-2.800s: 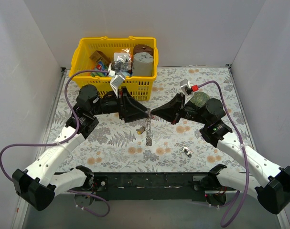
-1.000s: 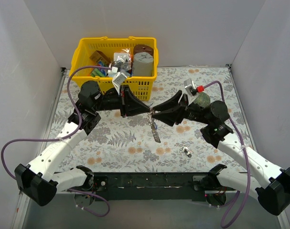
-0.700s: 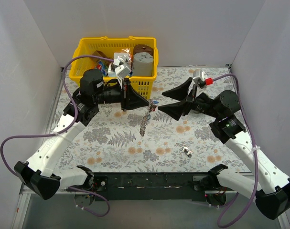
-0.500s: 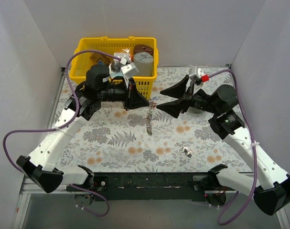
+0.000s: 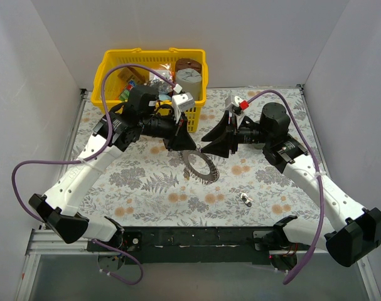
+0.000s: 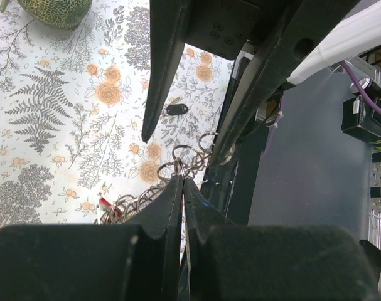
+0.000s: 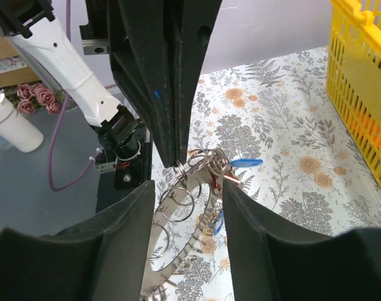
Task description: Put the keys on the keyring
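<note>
The keyring [image 5: 209, 175], a flat toothed silver ring, hangs over the middle of the table. My left gripper [image 5: 185, 145] is shut on a small split ring [image 6: 177, 165] at its top. Several small rings, a blue key [image 7: 245, 163] and a red key [image 6: 108, 204] dangle from it. My right gripper [image 5: 204, 143] faces the left one, open. In the right wrist view the right gripper [image 7: 187, 188] has one finger on each side of the keyring's [image 7: 154, 271] upper part, without a grip. A loose key [image 5: 245, 199] lies on the table near the front.
A yellow basket [image 5: 112, 69] full of odds and ends stands at the back left, just behind the left arm. A round greenish lump [image 6: 55, 9] sits on the flowered cloth. Grey walls close in both sides and the back.
The keyring hung edge-on and has turned, so its face shows. Both arms shifted toward the centre. The right gripper's jaws opened wide, then narrowed around the ring's top.
</note>
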Robot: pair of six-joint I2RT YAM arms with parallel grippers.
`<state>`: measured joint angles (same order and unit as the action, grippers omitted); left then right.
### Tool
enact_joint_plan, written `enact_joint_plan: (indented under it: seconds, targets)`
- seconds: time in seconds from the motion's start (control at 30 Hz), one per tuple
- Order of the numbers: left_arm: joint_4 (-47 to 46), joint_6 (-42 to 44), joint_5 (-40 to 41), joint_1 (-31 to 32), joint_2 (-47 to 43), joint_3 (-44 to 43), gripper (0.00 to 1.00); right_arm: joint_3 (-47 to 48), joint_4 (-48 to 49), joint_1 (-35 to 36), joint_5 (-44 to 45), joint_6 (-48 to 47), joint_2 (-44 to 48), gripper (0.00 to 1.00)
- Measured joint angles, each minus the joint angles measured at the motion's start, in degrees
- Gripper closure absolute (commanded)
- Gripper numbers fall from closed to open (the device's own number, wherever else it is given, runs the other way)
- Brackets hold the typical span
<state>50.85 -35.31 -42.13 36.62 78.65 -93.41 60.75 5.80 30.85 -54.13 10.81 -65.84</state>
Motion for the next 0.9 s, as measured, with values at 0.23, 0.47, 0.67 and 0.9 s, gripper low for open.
enact_joint_plan:
  seconds: [0.23, 0.47, 0.67, 0.9]
  targets:
    - [0.2, 0.3, -0.5, 0.1, 0.0, -0.1, 1.00, 0.0, 0.1, 0.0, -2.3, -0.7, 0.0, 0.54]
    - [-0.2, -0.3, -1.2, 0.5, 0.0, -0.1, 1.00, -0.2, 2.3, 0.0, -3.5, 0.9, -0.7, 0.63]
    - [-0.3, -0.6, -1.9, 1.0, 0.0, -0.1, 1.00, -0.5, 4.7, 0.9, -4.2, 2.6, -1.6, 0.97]
    - [0.0, -0.9, -0.7, 1.0, 0.0, -0.1, 0.97, -0.5, 4.9, 1.3, -4.9, 3.3, -2.1, 0.99]
